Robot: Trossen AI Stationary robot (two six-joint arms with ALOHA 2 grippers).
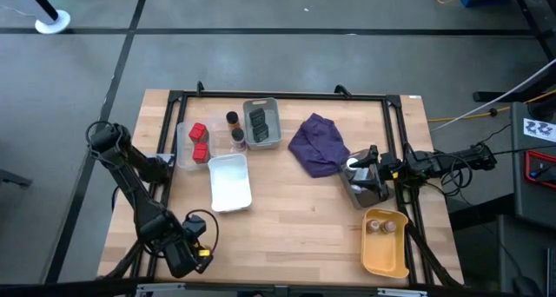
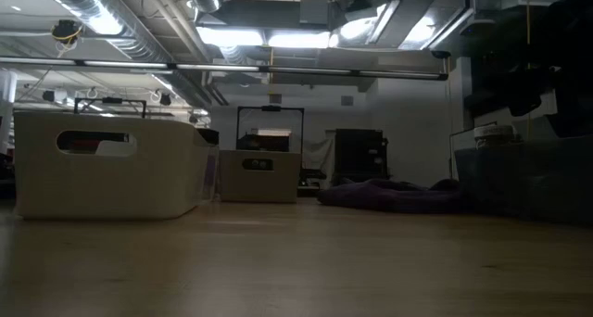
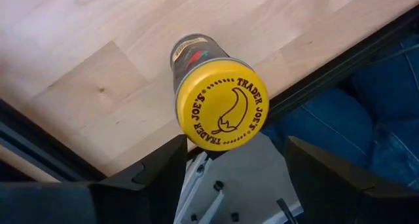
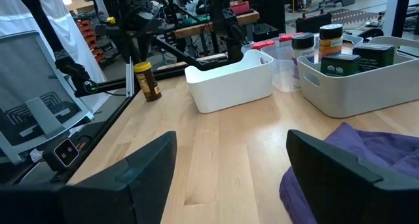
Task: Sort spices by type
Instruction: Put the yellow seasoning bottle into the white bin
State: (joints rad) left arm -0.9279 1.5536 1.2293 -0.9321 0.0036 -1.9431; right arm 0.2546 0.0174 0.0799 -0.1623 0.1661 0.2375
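Observation:
A spice jar with a yellow cap (image 3: 219, 106) stands on the wood near the table's near left corner; the right wrist view shows it upright (image 4: 147, 81). My left gripper (image 3: 236, 145) hangs just above it, pointing steeply down and open, with the cap ahead of its fingertips; in the high view the gripper (image 1: 198, 249) hides the jar. Red jars (image 1: 199, 142) sit in a clear tray, dark tins (image 1: 259, 121) in a grey tray, and two jars (image 1: 234, 129) stand between these trays. My right gripper (image 4: 229, 178) waits open at the table's right, beside the purple cloth (image 1: 317, 145).
A white tray (image 1: 230, 184) lies mid-table. A yellow tray (image 1: 385, 255) holding two small jars (image 1: 380, 226) sits at the near right. A black frame rail (image 3: 340, 67) runs along the table's edge close to the yellow-capped jar, with blue denim (image 3: 373, 119) beyond it.

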